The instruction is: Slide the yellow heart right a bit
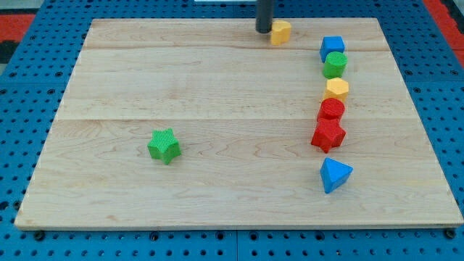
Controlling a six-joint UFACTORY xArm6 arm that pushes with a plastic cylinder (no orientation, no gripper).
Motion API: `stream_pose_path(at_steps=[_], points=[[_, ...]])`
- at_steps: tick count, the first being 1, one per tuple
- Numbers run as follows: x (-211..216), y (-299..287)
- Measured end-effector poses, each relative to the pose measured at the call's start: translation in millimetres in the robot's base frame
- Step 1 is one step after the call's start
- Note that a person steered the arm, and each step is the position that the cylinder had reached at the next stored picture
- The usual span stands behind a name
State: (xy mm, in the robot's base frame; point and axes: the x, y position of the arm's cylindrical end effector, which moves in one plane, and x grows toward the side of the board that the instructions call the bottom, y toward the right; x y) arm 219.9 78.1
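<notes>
The yellow heart (281, 32) lies near the top edge of the wooden board (217, 109), right of centre. My tip (264, 30) stands just left of the heart, touching or almost touching its left side. The dark rod rises out of the view's top.
A column of blocks runs down the right side: blue cube (332, 48), green cylinder (335, 64), yellow hexagon (336, 89), red cylinder (331, 109), red star (328, 135), blue triangle (335, 175). A green star (164, 146) lies at lower left. Blue pegboard surrounds the board.
</notes>
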Motion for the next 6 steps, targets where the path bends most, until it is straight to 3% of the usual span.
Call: stream_pose_path(at_steps=[1, 2, 3, 4, 6], points=[[4, 72], [5, 27], [35, -4], [53, 48], [43, 80]])
